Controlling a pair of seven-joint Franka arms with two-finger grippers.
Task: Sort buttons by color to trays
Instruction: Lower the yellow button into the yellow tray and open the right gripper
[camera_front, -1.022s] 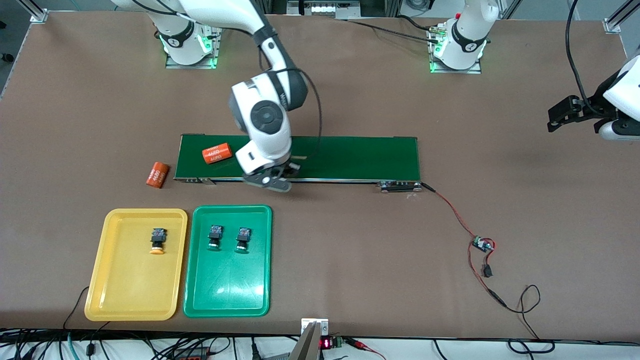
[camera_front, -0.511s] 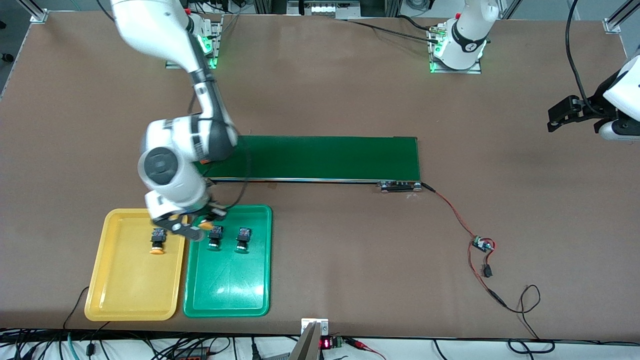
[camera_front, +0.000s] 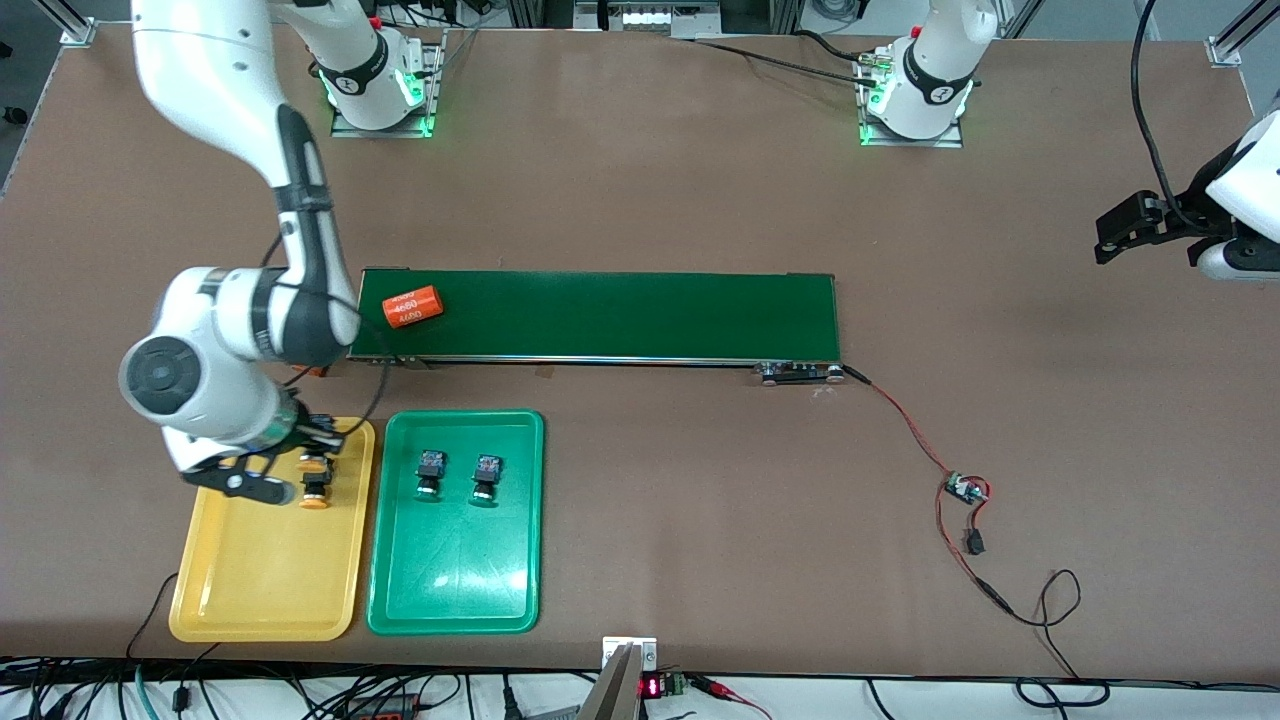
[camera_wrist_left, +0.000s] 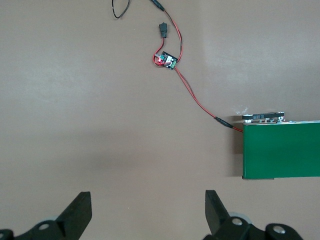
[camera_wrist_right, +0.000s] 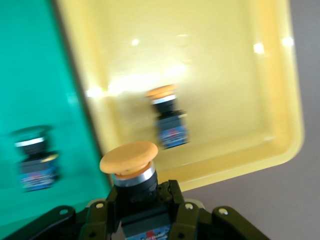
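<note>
Right wrist view: a yellow-capped button (camera_wrist_right: 131, 172) sits clamped in the right gripper's (camera_wrist_right: 142, 212) jaws, cap pointing away from the wrist, held over the yellow tray (camera_wrist_right: 225, 90). Below it, a second yellow button (camera_wrist_right: 167, 117) already lies in that tray, so the drop calls for an empty patch beside it, not on top. Two green-capped buttons (camera_front: 430, 470) (camera_front: 487, 472) lie in the green tray (camera_front: 455, 590), just beside the yellow one. The right arm is the one at work here. An orange cylinder (camera_front: 412, 306) lies on the conveyor belt (camera_front: 640, 315). The left gripper (camera_wrist_left: 147, 212) waits over bare table (camera_front: 700, 180) toward its own end, jaws spread wide and empty.
</note>
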